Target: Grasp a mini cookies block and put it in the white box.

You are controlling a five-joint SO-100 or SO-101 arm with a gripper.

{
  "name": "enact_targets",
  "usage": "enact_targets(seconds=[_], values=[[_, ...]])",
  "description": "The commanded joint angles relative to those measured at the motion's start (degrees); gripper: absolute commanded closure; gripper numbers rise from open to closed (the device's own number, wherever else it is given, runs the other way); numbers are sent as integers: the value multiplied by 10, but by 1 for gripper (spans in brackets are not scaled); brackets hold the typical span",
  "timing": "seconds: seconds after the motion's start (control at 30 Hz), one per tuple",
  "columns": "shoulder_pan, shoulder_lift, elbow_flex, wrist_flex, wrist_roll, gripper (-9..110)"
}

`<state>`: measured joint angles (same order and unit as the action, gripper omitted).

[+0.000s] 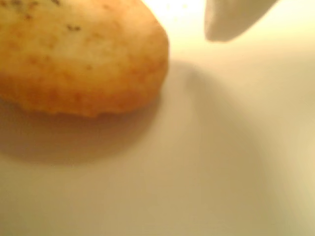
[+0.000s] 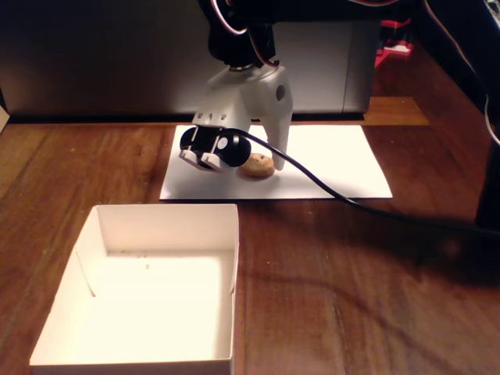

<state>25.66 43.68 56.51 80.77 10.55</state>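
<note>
The mini cookies block (image 2: 256,166) lies flat on a white paper sheet; it is golden-brown with dark specks and fills the upper left of the wrist view (image 1: 78,54). My gripper (image 2: 258,163) is lowered over it and stands open. One white fingertip (image 1: 231,22) sits to the cookie's right with a gap between them. The other finger is hidden behind the wrist camera in the fixed view. The white box (image 2: 164,217) stands near the front of the table, to the lower left of the cookie, with only crumbs inside.
The white paper sheet (image 2: 336,168) lies on the brown wooden table (image 2: 375,289). A black cable (image 2: 351,201) runs from the wrist camera (image 2: 211,147) across the sheet to the right. A grey cabinet (image 2: 117,55) closes the back.
</note>
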Motion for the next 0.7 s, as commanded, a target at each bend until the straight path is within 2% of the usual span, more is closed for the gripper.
enact_targets(seconds=[0.0, 0.17, 0.67], values=[[-8, 27, -34, -16, -1, 64], [-4, 27, -34, -15, -1, 59], [-2, 24, -33, -8, 4, 59]])
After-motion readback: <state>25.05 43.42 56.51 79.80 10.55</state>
